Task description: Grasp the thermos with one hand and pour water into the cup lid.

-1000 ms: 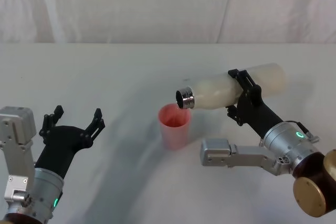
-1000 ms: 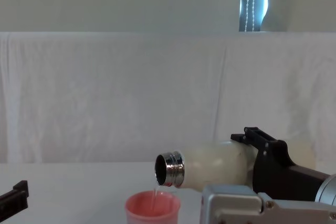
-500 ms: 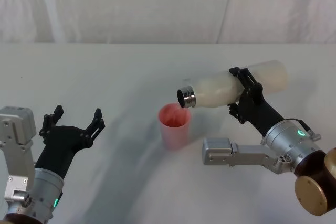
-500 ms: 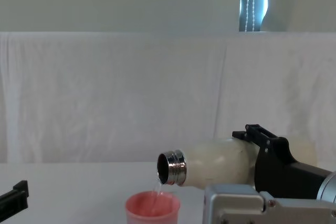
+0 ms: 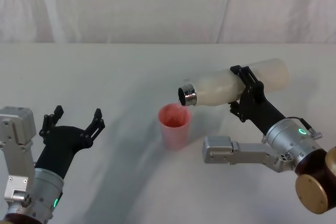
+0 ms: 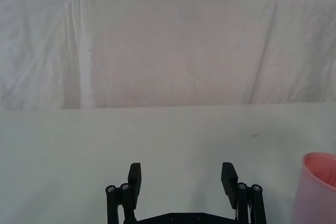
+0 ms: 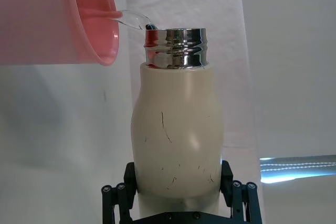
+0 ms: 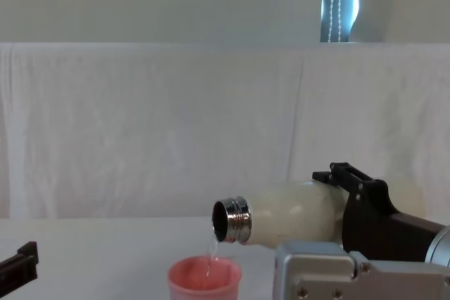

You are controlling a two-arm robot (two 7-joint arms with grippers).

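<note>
The cream-white thermos [image 5: 226, 87] lies almost level in the air, held around its body by my right gripper [image 5: 245, 88], which is shut on it. Its steel neck [image 8: 232, 220] hangs just above the pink cup lid [image 5: 174, 126], and a thin stream of water [image 8: 213, 247] falls from the mouth into the cup lid [image 8: 204, 277]. In the right wrist view the thermos [image 7: 177, 135] sits between the black jaws, and water arcs from its neck to the cup lid [image 7: 58, 19]. My left gripper [image 5: 73, 120] rests open at the near left of the table, holding nothing.
A white cloth covers the table [image 5: 115, 72] and hangs as a backdrop behind it. A grey arm link [image 5: 231, 152] of my right arm lies just right of the cup lid. The pink cup lid's rim [image 6: 320, 166] shows beside my open left gripper [image 6: 181, 174] in the left wrist view.
The thermos has shifted slightly right and up with my right gripper, its neck still over the cup lid. Water keeps streaming. The left arm has not moved.
</note>
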